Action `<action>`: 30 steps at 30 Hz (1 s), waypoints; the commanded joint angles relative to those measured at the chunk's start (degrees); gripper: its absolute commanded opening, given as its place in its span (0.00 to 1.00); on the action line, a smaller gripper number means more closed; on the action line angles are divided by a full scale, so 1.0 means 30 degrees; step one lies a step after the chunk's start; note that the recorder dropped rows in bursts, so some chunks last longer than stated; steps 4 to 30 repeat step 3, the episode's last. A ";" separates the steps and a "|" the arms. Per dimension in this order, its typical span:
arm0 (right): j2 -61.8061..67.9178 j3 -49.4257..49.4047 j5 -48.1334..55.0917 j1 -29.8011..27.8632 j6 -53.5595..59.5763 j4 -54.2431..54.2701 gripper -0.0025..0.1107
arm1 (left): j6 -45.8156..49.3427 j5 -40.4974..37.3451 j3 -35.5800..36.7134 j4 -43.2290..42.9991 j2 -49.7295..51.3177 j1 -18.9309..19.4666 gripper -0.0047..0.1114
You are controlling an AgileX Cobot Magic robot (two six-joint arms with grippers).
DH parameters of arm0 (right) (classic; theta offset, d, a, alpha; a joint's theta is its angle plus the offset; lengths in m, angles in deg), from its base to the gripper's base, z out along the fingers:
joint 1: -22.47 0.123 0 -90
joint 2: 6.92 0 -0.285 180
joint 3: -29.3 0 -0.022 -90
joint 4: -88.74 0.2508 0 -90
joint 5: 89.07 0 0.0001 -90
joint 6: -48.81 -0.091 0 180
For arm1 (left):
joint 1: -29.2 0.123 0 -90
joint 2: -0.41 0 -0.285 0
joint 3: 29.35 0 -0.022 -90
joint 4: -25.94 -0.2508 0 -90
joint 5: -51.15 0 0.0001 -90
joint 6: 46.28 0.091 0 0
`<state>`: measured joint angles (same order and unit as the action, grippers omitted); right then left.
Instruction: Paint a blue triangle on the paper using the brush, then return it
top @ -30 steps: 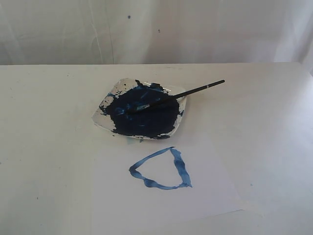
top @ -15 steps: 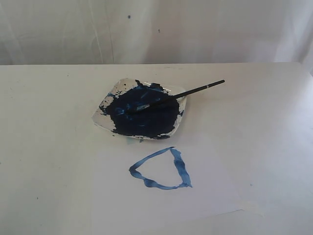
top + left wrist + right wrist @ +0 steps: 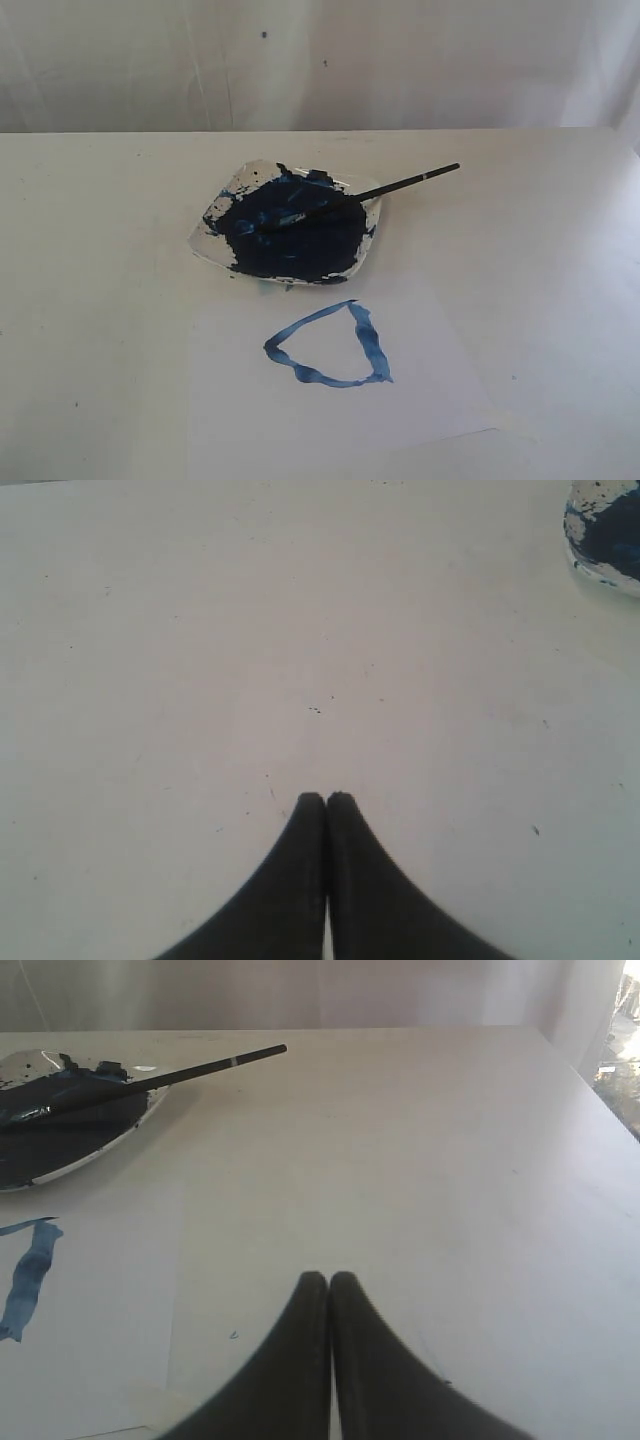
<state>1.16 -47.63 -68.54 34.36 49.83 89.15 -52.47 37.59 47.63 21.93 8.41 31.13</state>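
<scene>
The blue triangle (image 3: 333,345) is a wavy outline painted on the white paper (image 3: 430,400) in front of the plate; one stroke of it shows in the right wrist view as the blue triangle (image 3: 27,1275) on the paper (image 3: 100,1330). The thin black brush (image 3: 385,188) lies across the plate with its tip in the dark paint and its handle sticking out to the right; the brush (image 3: 190,1071) shows the same way from the right wrist. Neither gripper appears in the exterior view. My left gripper (image 3: 326,798) is shut and empty over bare table. My right gripper (image 3: 329,1277) is shut and empty beside the paper.
The small square white plate (image 3: 213,212), smeared with dark navy paint (image 3: 295,238), stands behind the paper; its corner, the plate (image 3: 590,565), shows in the left wrist view. The white table (image 3: 100,300) ends at a pale curtain at the back.
</scene>
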 commanded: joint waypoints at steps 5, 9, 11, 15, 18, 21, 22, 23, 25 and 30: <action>-0.0097 -0.0095 -0.0153 0.0041 0.0107 0.0001 0.02 | 0.0058 0.0075 0.0079 0.0020 -0.0070 -0.0130 0.04; -0.0097 -0.0095 -0.0153 0.0041 0.0107 0.0001 0.02 | 0.0058 0.0075 0.0079 0.0020 -0.0070 -0.0130 0.04; -0.0097 -0.0095 -0.0153 0.0041 0.0107 0.0001 0.02 | 0.0058 0.0075 0.0079 0.0020 -0.0070 -0.0130 0.04; -0.0097 -0.0095 -0.0153 0.0041 0.0107 0.0001 0.02 | 0.0058 0.0075 0.0079 0.0020 -0.0070 -0.0130 0.04; -0.0097 -0.0095 -0.0153 0.0041 0.0107 0.0001 0.02 | 0.0058 0.0075 0.0079 0.0020 -0.0070 -0.0130 0.04; -0.0097 -0.0095 -0.0153 0.0041 0.0107 0.0001 0.02 | 0.0058 0.0075 0.0079 0.0020 -0.0070 -0.0130 0.04; -0.0097 -0.0095 -0.0153 0.0041 0.0107 0.0001 0.02 | 0.0058 0.0075 0.0079 0.0020 -0.0070 -0.0130 0.04; -0.0097 -0.0095 -0.0153 0.0041 0.0107 0.0001 0.02 | 0.0058 0.0075 0.0079 0.0020 -0.0070 -0.0130 0.04; -0.0097 -0.0095 -0.0153 0.0041 0.0107 0.0001 0.02 | 0.0058 0.0075 0.0079 0.0020 -0.0070 -0.0130 0.04; -0.0097 -0.0095 -0.0153 0.0041 0.0107 0.0001 0.02 | 0.0058 0.0075 0.0079 0.0020 -0.0070 -0.0130 0.04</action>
